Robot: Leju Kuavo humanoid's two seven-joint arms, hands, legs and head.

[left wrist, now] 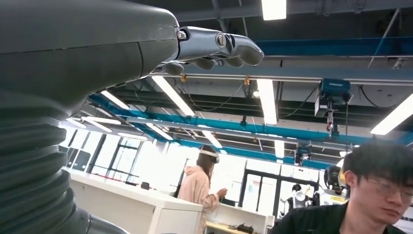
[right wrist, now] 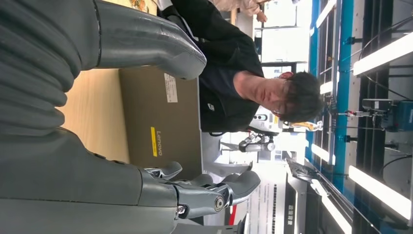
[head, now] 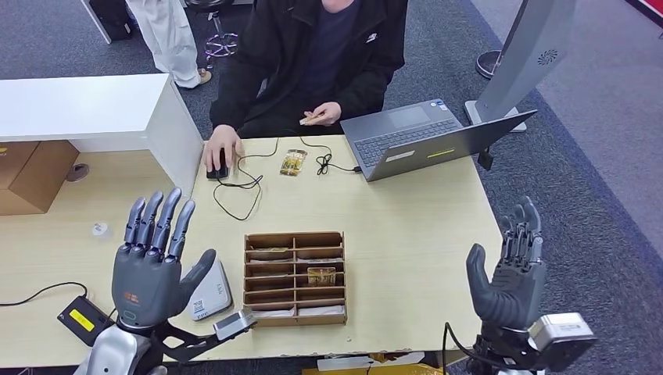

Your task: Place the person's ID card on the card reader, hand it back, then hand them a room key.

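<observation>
My left hand (head: 153,258) is raised over the table's left front, fingers spread and pointing up, holding nothing. Just to the right of it lies the white card reader (head: 211,293). My right hand (head: 512,269) is raised open beyond the table's right edge, empty. A brown cardboard tray (head: 295,277) with several slots sits at the front middle, with a gold room key card (head: 321,275) in one slot. Another gold card (head: 293,162) lies on the table near the person. The person (head: 313,55) in black sits across, one hand on a mouse (head: 218,168), the other holding a small card (head: 313,119).
An open grey laptop (head: 426,141) stands at the far right of the table, its cables trailing across the top. A small black device (head: 81,319) with a yellow label lies at the front left. A white counter (head: 86,105) rises at the far left.
</observation>
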